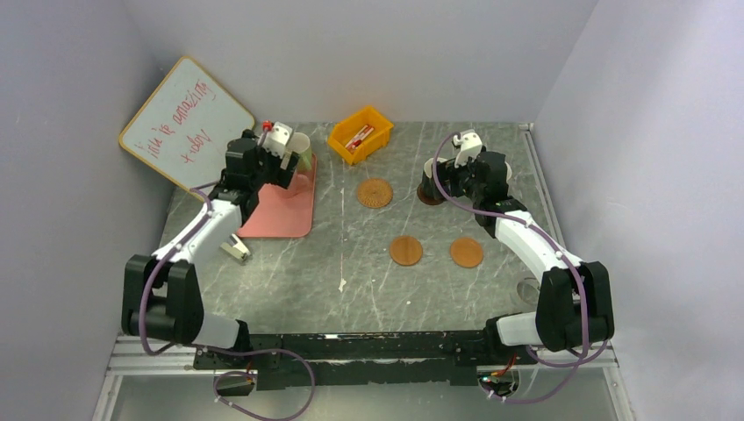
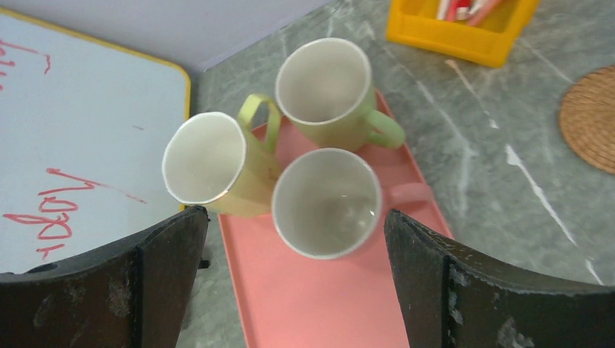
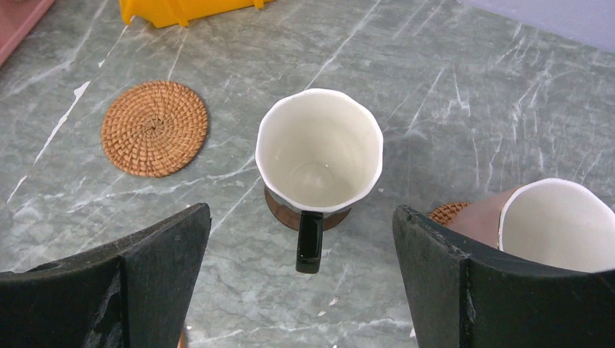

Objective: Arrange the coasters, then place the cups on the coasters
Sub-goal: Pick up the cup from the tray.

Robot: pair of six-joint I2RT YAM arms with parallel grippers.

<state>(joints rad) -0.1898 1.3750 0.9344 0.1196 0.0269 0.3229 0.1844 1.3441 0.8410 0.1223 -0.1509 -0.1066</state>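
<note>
**Top external view.** Three coasters lie bare on the grey marbled table (image 1: 351, 289). A woven tan rattan coaster (image 1: 375, 192) is at centre. A left orange-brown disc (image 1: 405, 250) and a right orange-brown disc (image 1: 466, 252) lie side by side below it. The left gripper (image 1: 282, 140) hangs over the far end of the pink rectangular tray (image 1: 279, 215) at upper left. The right gripper (image 1: 463, 147) hangs at upper right, above a dark cup that the arm partly hides.

**Left wrist view.** The jaws are spread wide and hold nothing, with one black finger in each lower corner. Between them, at centre frame, a pale pink handled mug (image 2: 326, 203) stands on the tray. An upright pale green mug (image 2: 207, 163) touches it from the upper left. An upright pale green mug (image 2: 326, 87) stands just above.

**Right wrist view.** These jaws are also released and empty. At centre, a black-handled mug with a white inside (image 3: 319, 148) stands on a dark brown round coaster (image 3: 279, 209). At lower right, a second pale pink mug (image 3: 555, 225) sits on a coaster edge (image 3: 446, 212), the rest of that coaster hidden.

**Step in hand.** The coasters look arranged and cup placing is under way: two mugs are seated, and three wait on the tray for three bare coasters. Next, the left gripper should drop over the pale green mug at the far end of the tray and close on its wall without knocking the mugs beside it. It can then carry the mug to a bare coaster. The right gripper should lift straight up, clear of the black handle.
</note>
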